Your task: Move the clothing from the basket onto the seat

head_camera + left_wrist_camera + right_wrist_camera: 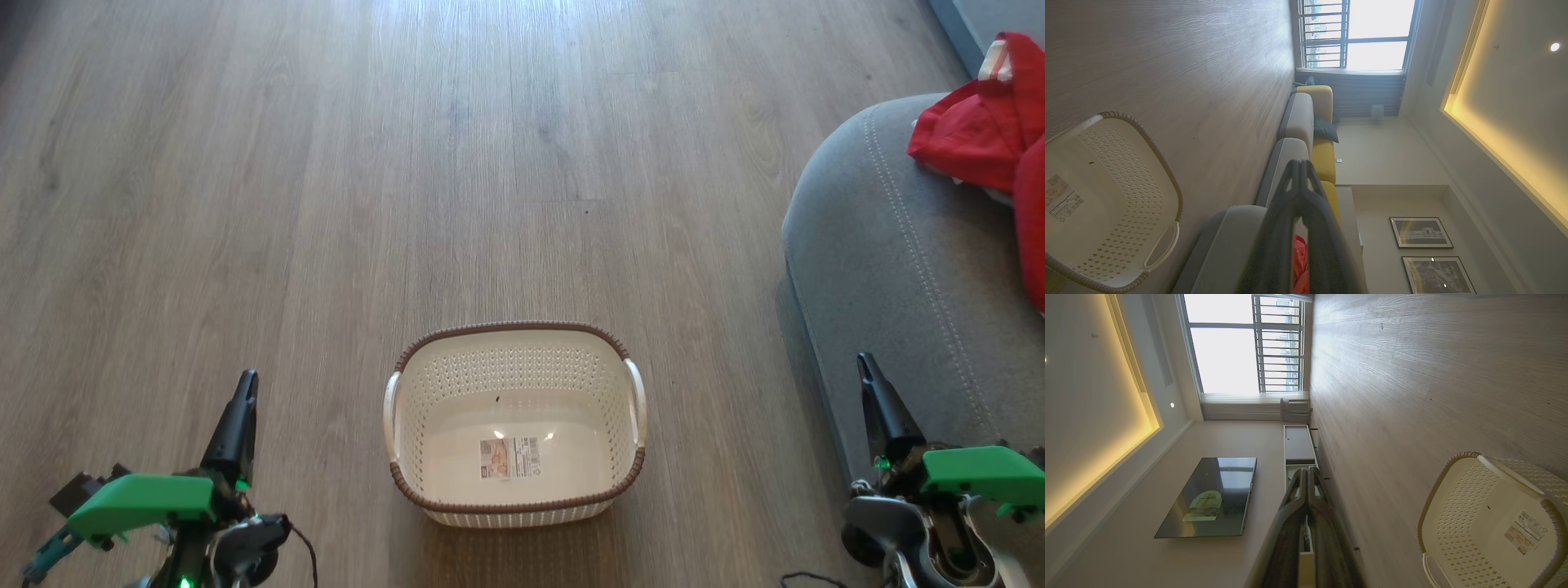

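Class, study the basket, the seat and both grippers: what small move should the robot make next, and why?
Probably no new reach, just a stop: the basket holds nothing but its label sticker, the clothing lies on the seat, and the left gripper and right gripper are shut on nothing.

Cream basket (pixel 506 326) upright in front of me, red clothing (pixel 976 135) lying on the grey seat (pixel 882 245) to the basket's right.

The basket is a rounded rectangle with perforated walls, a brown woven-look rim and a white handle (pixel 636 400) on each side. It stands level, mouth up, with a label sticker (pixel 510 457) on its bare bottom. The seat, right of the basket and apart from it, has a rounded corner and a double line of pale stitching. The clothing is a crumpled bright red heap with a white striped panel, resting on the seat beyond and far right of the basket.
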`<state>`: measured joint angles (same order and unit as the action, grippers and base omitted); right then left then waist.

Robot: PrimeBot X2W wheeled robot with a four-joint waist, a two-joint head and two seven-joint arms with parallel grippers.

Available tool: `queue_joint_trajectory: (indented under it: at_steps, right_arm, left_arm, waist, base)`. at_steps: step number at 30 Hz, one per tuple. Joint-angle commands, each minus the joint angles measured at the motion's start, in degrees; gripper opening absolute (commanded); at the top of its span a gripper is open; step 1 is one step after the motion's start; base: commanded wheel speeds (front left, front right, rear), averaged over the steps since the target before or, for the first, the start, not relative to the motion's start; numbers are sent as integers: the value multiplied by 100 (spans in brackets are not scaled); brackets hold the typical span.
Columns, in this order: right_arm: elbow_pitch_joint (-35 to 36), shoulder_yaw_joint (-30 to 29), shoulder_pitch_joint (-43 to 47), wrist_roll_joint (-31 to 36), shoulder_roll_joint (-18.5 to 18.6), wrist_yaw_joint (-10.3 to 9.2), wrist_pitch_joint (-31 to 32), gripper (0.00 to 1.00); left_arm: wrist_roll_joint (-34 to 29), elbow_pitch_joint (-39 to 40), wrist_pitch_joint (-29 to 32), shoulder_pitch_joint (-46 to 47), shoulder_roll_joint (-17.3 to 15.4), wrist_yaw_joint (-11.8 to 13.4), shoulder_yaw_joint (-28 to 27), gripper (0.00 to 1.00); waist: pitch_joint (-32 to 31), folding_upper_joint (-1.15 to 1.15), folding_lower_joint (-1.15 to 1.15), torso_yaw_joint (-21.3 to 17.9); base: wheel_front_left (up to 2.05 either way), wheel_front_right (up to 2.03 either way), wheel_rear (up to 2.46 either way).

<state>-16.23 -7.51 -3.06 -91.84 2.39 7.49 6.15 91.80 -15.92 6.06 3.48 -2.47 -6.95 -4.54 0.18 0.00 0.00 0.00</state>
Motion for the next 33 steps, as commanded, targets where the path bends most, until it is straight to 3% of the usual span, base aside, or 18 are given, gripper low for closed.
queue_joint_trajectory:
  at_steps: [1, 33]
  right_arm:
    - [221, 99, -312, -32, 49, 0, 34, 0]
    - [221, 99, -312, -33, 49, 0, 34, 0]
  left_arm:
    - [36, 187, 44, 272, -41, -54, -199, 0]
    - [37, 187, 43, 271, -41, -54, -198, 0]
  waist:
    - [0, 0, 0, 0]
    - [0, 0, 0, 0]
  base:
    - [0, 0, 0]
    - [0, 0, 0]
